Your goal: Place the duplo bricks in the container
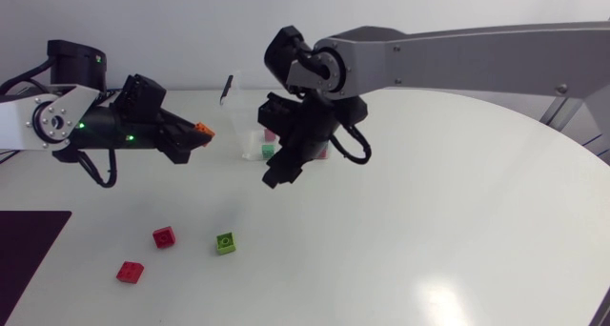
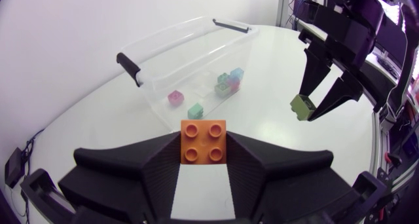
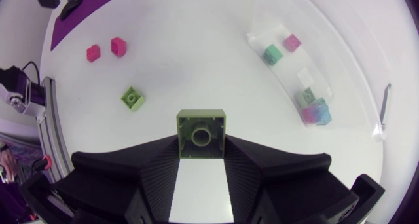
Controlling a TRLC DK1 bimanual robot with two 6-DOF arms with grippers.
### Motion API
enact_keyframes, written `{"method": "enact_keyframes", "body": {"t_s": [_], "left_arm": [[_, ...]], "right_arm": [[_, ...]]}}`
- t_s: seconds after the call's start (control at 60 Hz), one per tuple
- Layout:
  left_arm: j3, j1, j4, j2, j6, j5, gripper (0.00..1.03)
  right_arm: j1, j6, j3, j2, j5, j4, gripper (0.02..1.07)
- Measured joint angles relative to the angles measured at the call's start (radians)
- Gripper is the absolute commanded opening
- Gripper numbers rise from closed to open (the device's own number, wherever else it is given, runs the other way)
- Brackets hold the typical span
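Left gripper (image 1: 191,138) pinches an orange brick (image 2: 203,141), right gripper (image 1: 276,176) an olive brick (image 3: 201,134), both by opposite sides. Bricks judged light, rigid, slick; release over the container (image 2: 196,60).

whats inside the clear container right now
The clear container holds a pink brick, a teal brick and a cluster of green, blue and red ones. They overlap, so their count is unclear.

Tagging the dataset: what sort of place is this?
Probably a robotics lab bench: white table, left gripper on orange brick, right gripper on green brick, clear container holding more.
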Motion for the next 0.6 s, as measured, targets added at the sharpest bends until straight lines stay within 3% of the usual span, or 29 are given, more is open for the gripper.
{"method": "enact_keyframes", "body": {"t_s": [0.6], "left_arm": [[0.362,-0.107,0.072,0.301,-0.135,-0.11,0.31]], "right_arm": [[-0.153,0.151,0.27,0.074,0.034,0.044,0.37]]}}
